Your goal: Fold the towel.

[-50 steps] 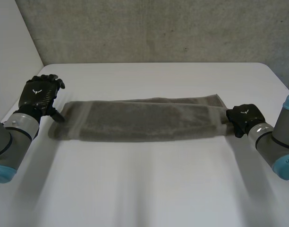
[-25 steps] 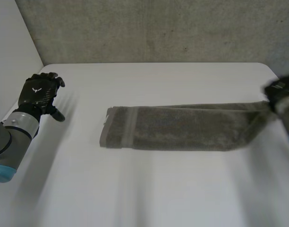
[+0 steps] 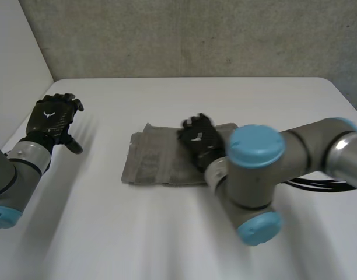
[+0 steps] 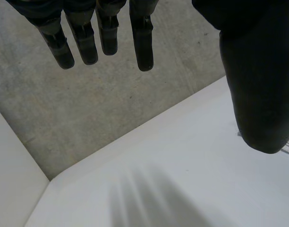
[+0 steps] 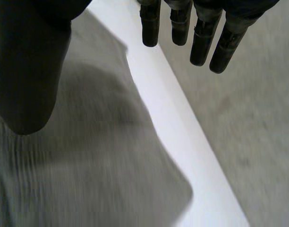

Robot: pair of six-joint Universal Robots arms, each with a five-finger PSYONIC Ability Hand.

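towel point(image 3: 158, 160): grey, folded short, lying mid-table point(image 3: 167, 233) | right hand point(image 3: 199, 140): over the towel's 3 o'clock end, fingers point(image 5: 201, 42) straight, released, grasping nothing | left hand point(image 3: 50, 119): 9 o'clock of the towel, well apart, fingers point(image 4: 142, 42) straight, released

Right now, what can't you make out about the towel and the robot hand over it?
- Right end of the towel, head view: hidden behind the right robot hand and the right arm.
- Whether that hand touches the towel: the head view hides its underside, and the right wrist view doesn't settle it.
- How many layers are stacked: the hand and arm cover the folded part.
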